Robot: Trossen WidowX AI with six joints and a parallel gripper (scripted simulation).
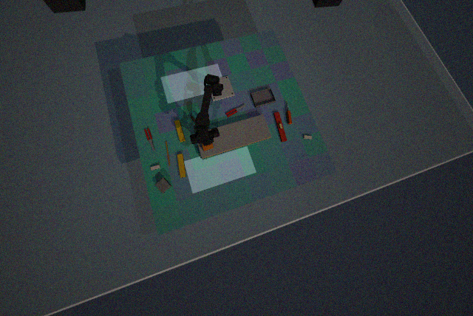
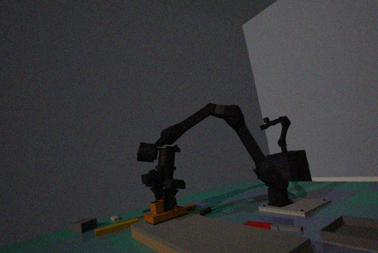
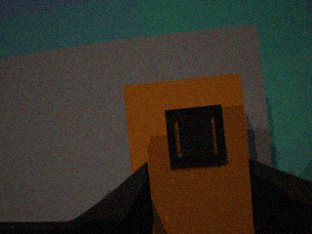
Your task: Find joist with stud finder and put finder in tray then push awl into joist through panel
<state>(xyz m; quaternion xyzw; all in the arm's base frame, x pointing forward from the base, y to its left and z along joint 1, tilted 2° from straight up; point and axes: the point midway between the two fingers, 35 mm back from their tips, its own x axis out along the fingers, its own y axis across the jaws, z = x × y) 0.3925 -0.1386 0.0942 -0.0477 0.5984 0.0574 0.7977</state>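
The orange stud finder [image 1: 207, 148] [image 2: 152, 219] [image 3: 180, 93] is upright, its base on or just above the left end of the grey floor panel [image 1: 240, 136] [image 2: 213, 229] [image 3: 63, 122]. My gripper [image 2: 163, 206] [image 3: 190, 164] is shut on its raised part. In the wrist view its square window is dark, with two thin orange lines at the sides. The open tray [image 1: 263, 97] [image 2: 351, 242] is empty. An orange-handled tool with a thin shaft [image 1: 289, 117] lies right of the panel; it may be the awl, too small to be sure. No hole shows in the visible panel.
A red level [image 1: 279, 126] lies right of the panel. A red-handled tool [image 1: 237, 109] [image 2: 257, 224] lies behind it, another [image 1: 148, 135] at far left. Two yellow bars [image 1: 179, 131] [image 1: 181, 165], a thin stick [image 1: 167, 153] and a brown block [image 1: 162, 184] lie left.
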